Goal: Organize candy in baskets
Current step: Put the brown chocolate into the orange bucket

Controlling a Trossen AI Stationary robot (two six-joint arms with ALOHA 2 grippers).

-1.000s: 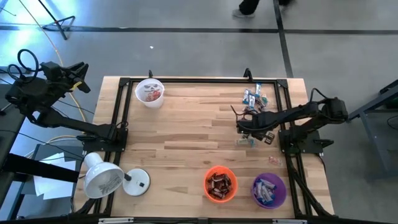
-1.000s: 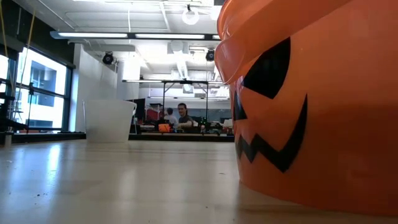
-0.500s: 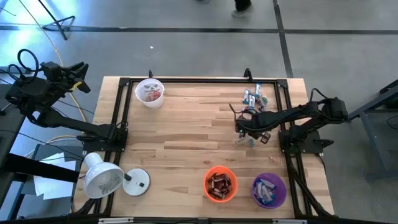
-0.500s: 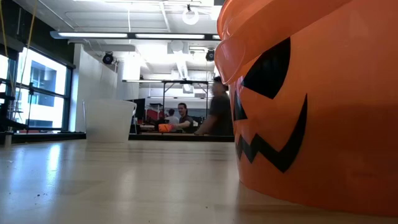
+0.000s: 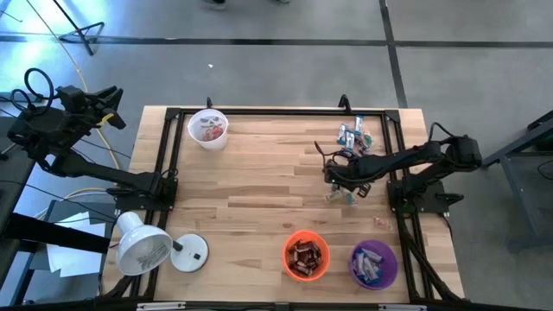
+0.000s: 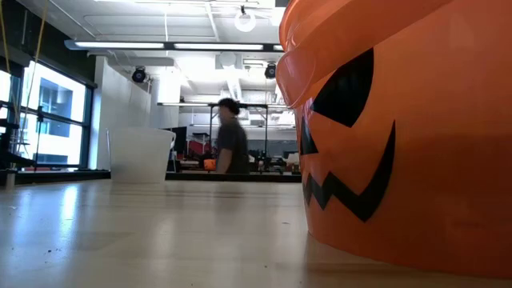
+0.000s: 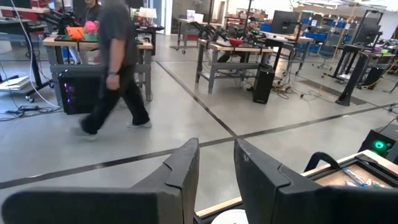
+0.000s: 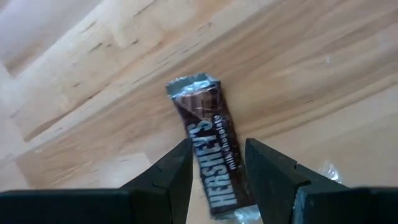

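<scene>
My right gripper (image 5: 332,175) (image 8: 216,180) hovers over the table's right half, part open around a dark brown candy bar (image 8: 211,149). Just beyond it, by the far right edge, lies a pile of blue-and-white candy (image 5: 354,135). One pale loose candy (image 5: 341,197) rests on the wood nearer than the gripper. The white basket (image 5: 207,128) stands at the far left, with pinkish candy inside. At the near edge, the orange basket (image 5: 306,256) holds brown bars and the purple basket (image 5: 373,263) holds blue-white ones. My left gripper (image 5: 111,107) (image 7: 216,168) waits part open beyond the table's far left corner. My right gripper has the brown bar between its two open fingers (image 8: 177,171), which lie along the bar's long sides at its near end (image 8: 224,193). The bar's crimped far end (image 8: 189,87) sticks out ahead of the fingertips. It appears to lie on the wood.
A white dome lamp (image 5: 145,247) with a round base (image 5: 192,253) lies at the near left corner. A black frame (image 5: 259,111) rims the table. In the low view the orange basket (image 6: 400,136) fills the right side, and a person (image 6: 232,144) walks in the room behind.
My right gripper has moved a little toward the table's left edge. In the room behind, a person has walked across from right to left.
</scene>
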